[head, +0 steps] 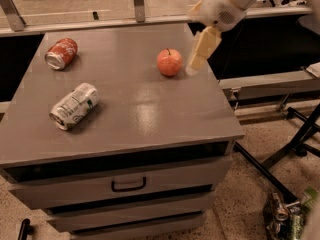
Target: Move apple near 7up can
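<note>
Plainly, the gripper (196,64) hung just to the right of the apple (169,62), tilted down toward the tabletop, close beside the fruit, though whether it touched it I could not tell, nor whether it was spread or pressed together. It held nothing that showed. The apple stood upright, stem up, on the grey cabinet (145,116), toward the back right of its top. The 7up can (74,106) lay on its side well apart from the apple, far to its left and nearer the front edge. A red can (61,53) lay on its side too, far left of the apple and a little further back. By my reading the task had scarcely begun: the reach toward the apple was still under way, and the grasp, the carry leftward and forward, and the setting down beside the 7up can were all left. Below the apple's level, the cabinet's drawer (129,185) with its dark handle was closed, so its contents were hidden; the dark gap above it showed nothing. Whether either can held any drink could not be told.
</note>
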Motion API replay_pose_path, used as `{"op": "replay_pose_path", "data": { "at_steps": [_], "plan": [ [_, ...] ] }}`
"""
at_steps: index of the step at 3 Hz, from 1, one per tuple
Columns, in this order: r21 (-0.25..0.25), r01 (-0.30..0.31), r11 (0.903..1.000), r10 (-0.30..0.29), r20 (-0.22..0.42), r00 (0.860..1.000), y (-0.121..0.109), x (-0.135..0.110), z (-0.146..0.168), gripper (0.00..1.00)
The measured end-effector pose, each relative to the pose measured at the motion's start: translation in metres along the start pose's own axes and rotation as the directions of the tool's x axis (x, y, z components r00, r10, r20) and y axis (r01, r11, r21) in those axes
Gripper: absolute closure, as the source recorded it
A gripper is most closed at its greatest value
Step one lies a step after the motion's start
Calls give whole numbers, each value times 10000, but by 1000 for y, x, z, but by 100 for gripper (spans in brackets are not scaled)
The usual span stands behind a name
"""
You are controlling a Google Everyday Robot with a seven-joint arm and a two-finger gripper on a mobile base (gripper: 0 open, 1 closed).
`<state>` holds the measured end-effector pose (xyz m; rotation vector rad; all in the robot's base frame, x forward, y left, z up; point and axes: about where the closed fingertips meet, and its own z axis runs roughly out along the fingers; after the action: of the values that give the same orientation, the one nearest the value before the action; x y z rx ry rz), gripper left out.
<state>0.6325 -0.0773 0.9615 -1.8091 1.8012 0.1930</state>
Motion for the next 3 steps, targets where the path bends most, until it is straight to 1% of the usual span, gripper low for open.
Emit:
{"op": "replay_pose_path", "data": {
  "at_steps": [1, 2, 3],
  "plan": [
    [-355, -162, 9992, 175, 366, 9992, -19, -17, 38, 0],
    [-565, -692, 9960, 714, 382, 9967, -29, -12, 66, 0],
    [-624, -1222, 9905, 1235, 168, 9922, -35, 3, 89, 0]
  ]
}}
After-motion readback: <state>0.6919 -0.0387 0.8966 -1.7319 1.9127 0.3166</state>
